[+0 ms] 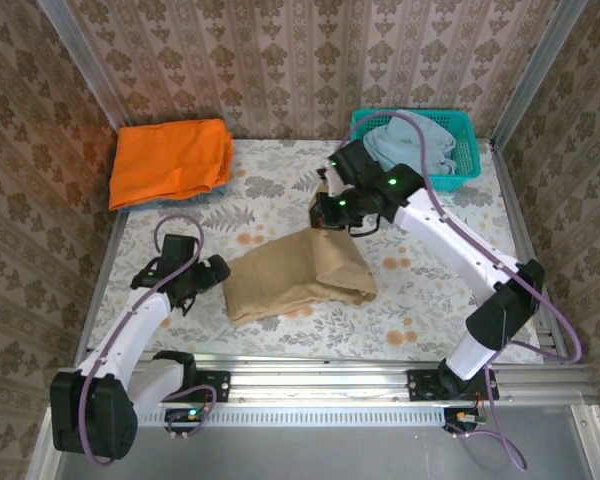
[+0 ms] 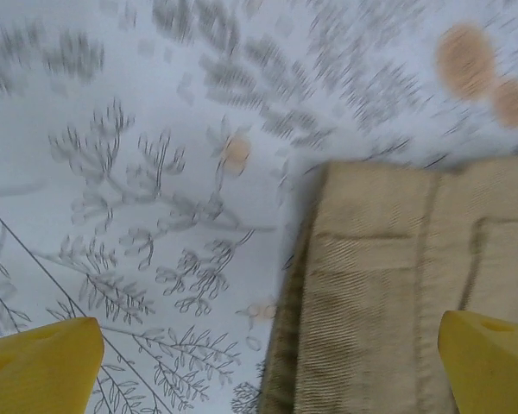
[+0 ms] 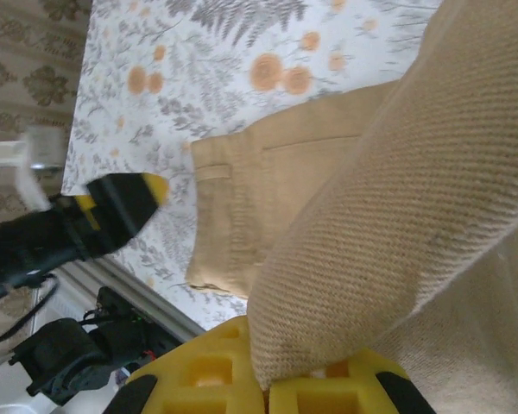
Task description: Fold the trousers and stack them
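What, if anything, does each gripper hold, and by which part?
Right gripper pinches the plain tan cloth trousers by a raised fold at their far end; left gripper, open, holds nothing.

Light: bright, even, coming from overhead; colours read clean in the top view.
Shadows: soft and short, a thin dark rim under the trousers on the desk.
Blur: left wrist view smears across its upper half, leaf print streaking.
Focus: right wrist view, nearest cloth fold goes soft and huge.
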`<action>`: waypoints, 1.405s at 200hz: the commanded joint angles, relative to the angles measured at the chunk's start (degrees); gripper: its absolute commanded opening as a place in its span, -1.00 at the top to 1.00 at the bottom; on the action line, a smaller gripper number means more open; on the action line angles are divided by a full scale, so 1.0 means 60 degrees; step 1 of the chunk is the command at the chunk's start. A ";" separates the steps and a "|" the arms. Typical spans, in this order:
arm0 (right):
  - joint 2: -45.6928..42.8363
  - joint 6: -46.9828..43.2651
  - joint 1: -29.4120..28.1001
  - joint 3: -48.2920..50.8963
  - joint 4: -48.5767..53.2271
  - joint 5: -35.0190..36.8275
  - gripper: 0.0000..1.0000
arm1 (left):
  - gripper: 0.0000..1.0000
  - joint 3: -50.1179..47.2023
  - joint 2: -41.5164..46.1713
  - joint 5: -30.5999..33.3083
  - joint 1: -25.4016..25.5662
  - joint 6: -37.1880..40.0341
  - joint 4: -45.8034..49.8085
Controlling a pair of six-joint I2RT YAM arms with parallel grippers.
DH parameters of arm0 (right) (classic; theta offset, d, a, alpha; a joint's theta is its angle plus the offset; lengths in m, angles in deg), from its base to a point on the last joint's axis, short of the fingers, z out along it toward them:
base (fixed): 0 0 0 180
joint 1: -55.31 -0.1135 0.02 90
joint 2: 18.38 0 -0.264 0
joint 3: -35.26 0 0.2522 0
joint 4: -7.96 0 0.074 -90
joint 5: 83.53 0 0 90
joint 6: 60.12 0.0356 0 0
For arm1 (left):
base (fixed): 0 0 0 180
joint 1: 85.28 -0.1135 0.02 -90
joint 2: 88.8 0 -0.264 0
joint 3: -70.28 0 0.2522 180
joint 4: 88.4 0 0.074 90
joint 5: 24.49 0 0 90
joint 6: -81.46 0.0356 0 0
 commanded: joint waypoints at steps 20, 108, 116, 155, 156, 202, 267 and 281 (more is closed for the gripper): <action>0.2053 0.0403 -0.1480 -0.1792 0.0504 0.0767 1.00 | -0.97 -0.0688 0.0038 -0.1027 -0.0469 -0.0484 -0.0900; 0.4935 0.0621 -0.2994 -0.4702 0.1243 0.1118 1.00 | -0.95 -0.0753 0.0212 -0.1226 -0.1390 -0.0302 -0.0611; 0.5128 0.0631 -0.3053 -0.4818 0.1302 0.1132 1.00 | -0.95 -0.0887 0.0346 -0.1366 -0.1552 -0.0425 -0.0753; 0.5707 0.1031 -0.3184 -0.4965 0.0734 0.0814 1.00 | -0.96 -0.0813 0.1070 -0.1756 -0.2330 -0.0385 -0.0858; 0.5720 0.1036 -0.3182 -0.4981 0.0721 0.0813 0.99 | -0.96 -0.0789 0.1064 -0.1749 -0.2335 -0.0371 -0.0836; 0.6306 0.1785 -0.3392 -0.5251 -0.0672 -0.0624 0.76 | -0.97 -0.0763 0.0895 -0.2269 -0.3230 -0.0033 -0.0653; 0.5035 0.2784 -0.3093 -0.3196 -0.3424 -0.2718 0.02 | -0.98 -0.0592 0.1279 -0.3061 -0.4128 0.0309 -0.0403; 0.4253 0.2590 -0.2812 -0.2423 -0.3503 -0.2543 0.02 | -0.96 -0.0481 0.1303 -0.3277 -0.4059 0.0391 -0.0361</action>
